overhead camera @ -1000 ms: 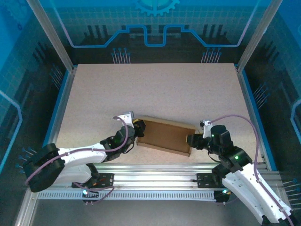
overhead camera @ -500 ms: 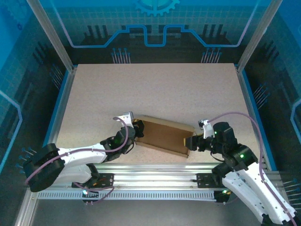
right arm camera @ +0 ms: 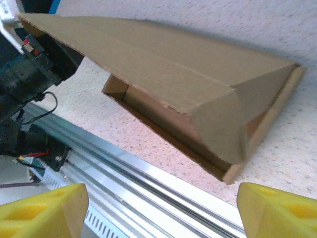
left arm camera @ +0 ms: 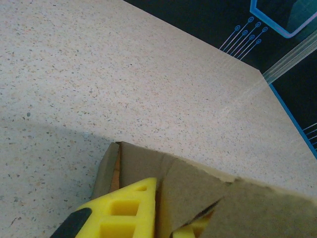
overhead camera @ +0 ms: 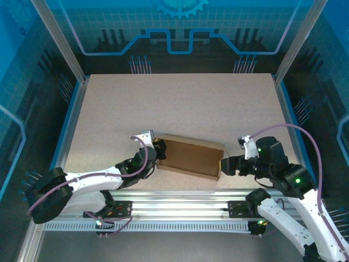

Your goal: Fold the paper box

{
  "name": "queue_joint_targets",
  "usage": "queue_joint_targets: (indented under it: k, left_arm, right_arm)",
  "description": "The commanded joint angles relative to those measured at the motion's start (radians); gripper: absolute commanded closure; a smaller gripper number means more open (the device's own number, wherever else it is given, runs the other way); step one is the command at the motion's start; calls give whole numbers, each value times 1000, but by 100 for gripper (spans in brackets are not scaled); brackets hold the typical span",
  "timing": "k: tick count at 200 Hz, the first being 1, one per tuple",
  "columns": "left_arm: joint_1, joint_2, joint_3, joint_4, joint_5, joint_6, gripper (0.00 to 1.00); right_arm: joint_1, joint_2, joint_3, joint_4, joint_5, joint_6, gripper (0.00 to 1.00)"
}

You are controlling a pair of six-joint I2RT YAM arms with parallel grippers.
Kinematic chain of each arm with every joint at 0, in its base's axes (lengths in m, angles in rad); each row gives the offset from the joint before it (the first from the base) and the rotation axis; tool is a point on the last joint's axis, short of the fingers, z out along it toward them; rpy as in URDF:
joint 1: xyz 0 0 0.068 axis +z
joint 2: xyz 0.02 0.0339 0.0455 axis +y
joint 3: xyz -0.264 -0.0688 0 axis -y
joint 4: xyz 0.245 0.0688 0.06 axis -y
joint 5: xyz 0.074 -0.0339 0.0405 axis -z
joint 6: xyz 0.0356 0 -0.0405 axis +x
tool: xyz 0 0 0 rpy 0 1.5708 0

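Note:
The paper box [overhead camera: 191, 157] is a brown cardboard mailer lying near the table's front edge, its lid panel standing raised along the back of the open tray. My left gripper [overhead camera: 159, 151] is at the box's left end. In the left wrist view its yellow fingers [left arm camera: 124, 213] sit on either side of a cardboard wall [left arm camera: 198, 188], shut on it. My right gripper [overhead camera: 226, 165] stands just off the box's right end, apart from it. Its yellow fingertips [right arm camera: 39, 213] are spread wide, with the box [right arm camera: 168, 64] beyond them and nothing between them.
An aluminium rail [overhead camera: 180, 199] runs along the near edge just in front of the box and lies under my right gripper [right arm camera: 161, 213] as rail [right arm camera: 148, 183]. The speckled tabletop [overhead camera: 180, 103] stretches behind the box. Blue-edged walls bound both sides.
My right gripper has opened and drawn back to the right, off the box's right end. The left gripper has kept its place at the left end.

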Motion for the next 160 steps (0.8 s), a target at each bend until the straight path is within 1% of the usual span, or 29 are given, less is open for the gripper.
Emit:
queue_joint_targets:
  k: [1, 22, 45, 53, 76, 83, 112, 128, 141, 160]
  left_arm:
    - [-4, -2, -20, -52, -4, 3, 87]
    - [-4, -11, -24, -59, 6, 6, 84]
    - [-4, -36, -29, -84, 26, 14, 78]
    - [-4, -50, -31, -103, 35, 18, 76]
    - [-5, -112, -47, -181, 66, 32, 64]
    - [-4, -141, -53, -210, 75, 33, 59]
    - [-4, -286, -92, -339, 136, 50, 44]
    - [-5, -384, -94, -456, 191, 71, 36]
    - [-6, -472, -86, -563, 255, 88, 27]
    - [-8, -609, -75, -691, 352, 107, 6]
  right_arm:
    - [16, -8, 45, -95, 109, -12, 20]
    - [16, -22, 37, 10, 37, -29, 22]
    - [15, 24, 15, 136, -96, -55, 27]
    - [16, 44, 11, 175, -123, -58, 29]
    - [16, 97, -6, 293, -187, -54, 35]
    - [16, 116, -8, 322, -203, -52, 36]
    - [23, 205, -34, 431, -265, -37, 39]
    - [41, 244, -65, 488, -272, -30, 40]
    - [57, 277, -83, 506, -257, -34, 40]
    - [74, 328, -95, 515, -222, -46, 41]
